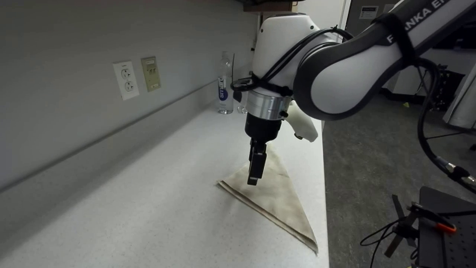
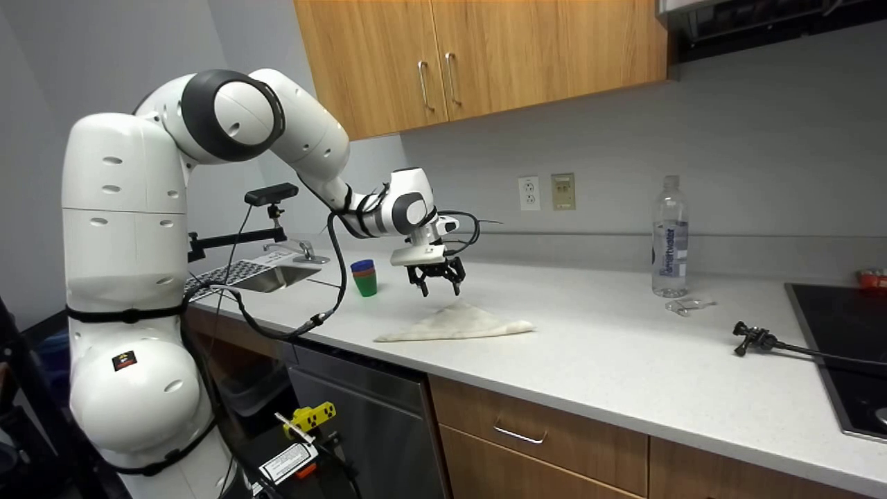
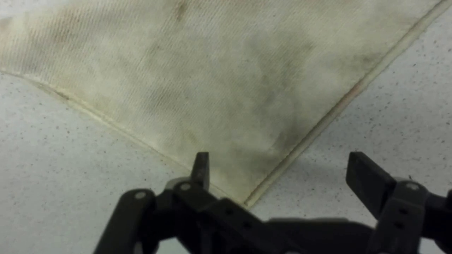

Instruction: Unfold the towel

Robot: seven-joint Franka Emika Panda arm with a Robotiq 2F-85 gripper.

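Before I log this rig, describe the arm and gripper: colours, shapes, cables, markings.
The arm is white and rounded, with dark grey trim and black cables. It bears FRANKA lettering, partly covered by a black strap, plus a small dark sticker and a silver collar. The gripper is black and angular, with two blocky fingers and grey round pins.

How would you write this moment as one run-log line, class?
Unfold towel | gripper: open, empty, raised near a towel corner | towel: folded triangle on counter | unfolding: not yet done
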